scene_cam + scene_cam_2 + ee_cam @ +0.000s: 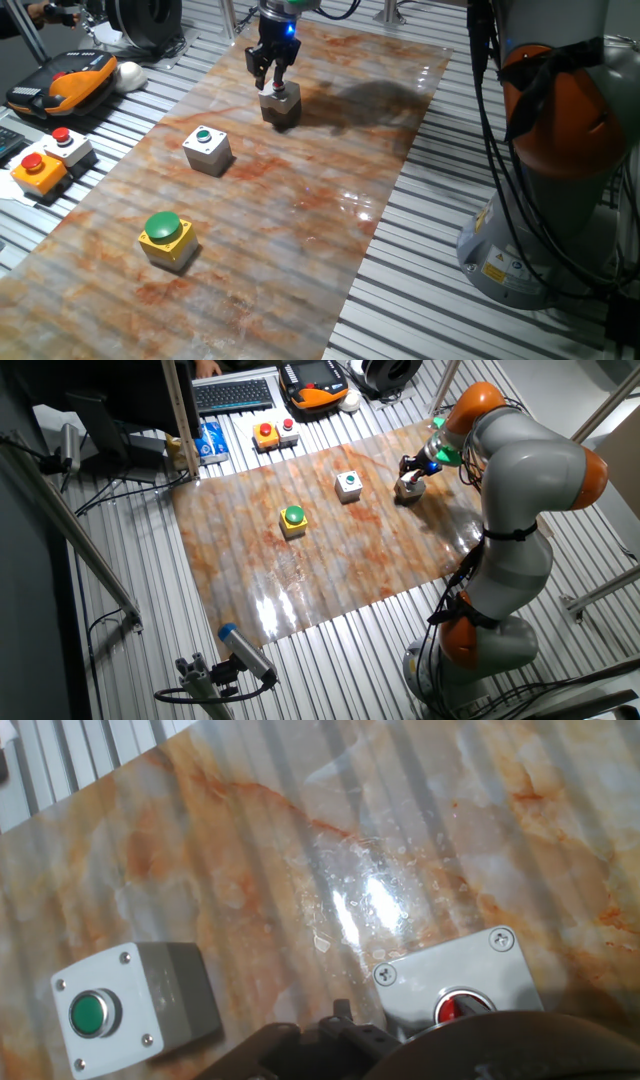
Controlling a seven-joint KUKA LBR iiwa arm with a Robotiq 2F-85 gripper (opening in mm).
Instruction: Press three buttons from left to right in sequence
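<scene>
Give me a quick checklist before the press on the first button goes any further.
1. Gripper over the grey box with the red button: ok.
2. Fingers touching the button: cannot tell.
3. Fingers open or shut: part open.
4. Grey box with the green button next in line, unobstructed: ok.
5. Yellow box with the green dome last in line, unobstructed: ok.
6. Orange box off the mat, out of the path: ok.

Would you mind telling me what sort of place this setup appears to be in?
Most likely a robotics lab: a robot arm stands at a slatted metal table, with a keyboard and an orange teach pendant behind the marble-patterned mat.
</scene>
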